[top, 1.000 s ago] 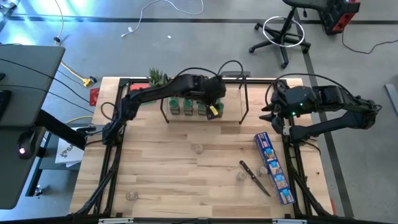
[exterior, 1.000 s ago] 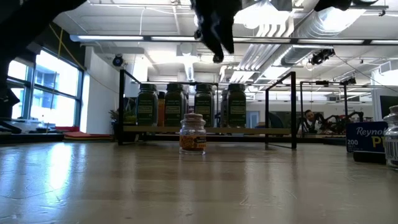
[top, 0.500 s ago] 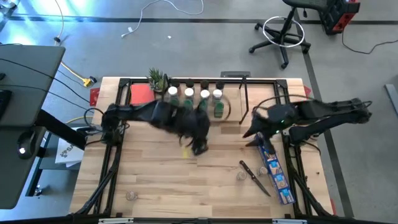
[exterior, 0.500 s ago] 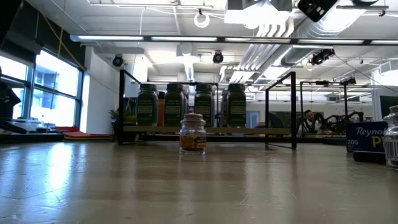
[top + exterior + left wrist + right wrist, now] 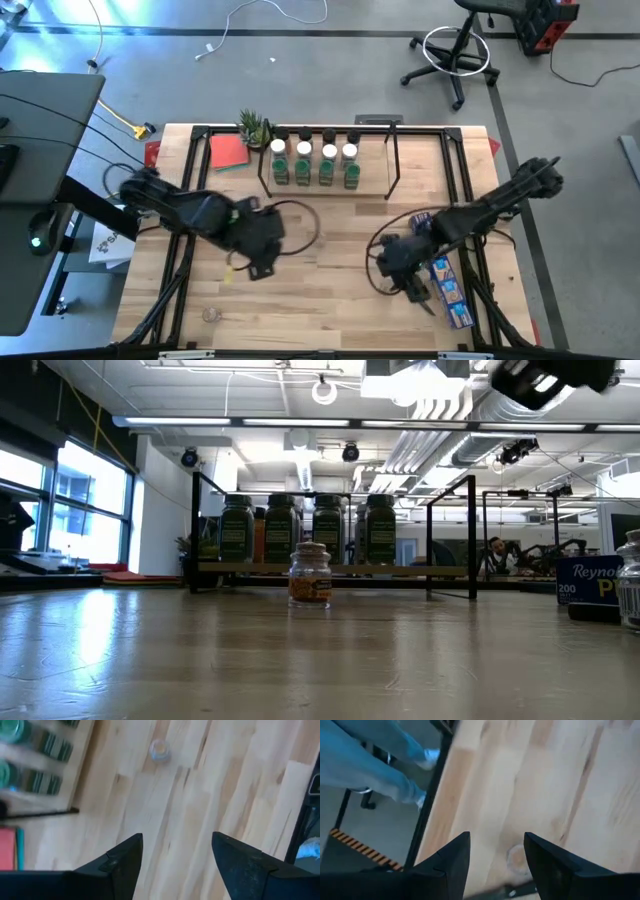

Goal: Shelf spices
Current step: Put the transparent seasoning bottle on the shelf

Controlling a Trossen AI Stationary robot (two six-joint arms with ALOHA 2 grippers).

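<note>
While more than four jars (image 5: pixel 313 163) already stand in rows on the shelf (image 5: pixel 375 178) at the back of the table (image 5: pixel 320 290), I can see the job is not done yet. My left gripper (image 5: pixel 262 266) hangs over the left middle of the table with its fingers apart and nothing between them. In its wrist view I see one loose jar (image 5: pixel 159 750) standing on the bare wood ahead of it, well apart from the fingers. That same jar with yellow stuff inside (image 5: pixel 310 574) stands alone in front of the shelf in the low view. My right gripper (image 5: pixel 408 285) is low on the right side, beside the blue box (image 5: pixel 447 280). Its fingers are apart too and hold nothing. A clear jar (image 5: pixel 518 857) sits on the wood just past them, so I think that one is next for this arm. Another small jar (image 5: pixel 210 314) waits near the front left corner. So I count more than four put away and at least three left to pick up. The shelf has lots of room on its right side.
</note>
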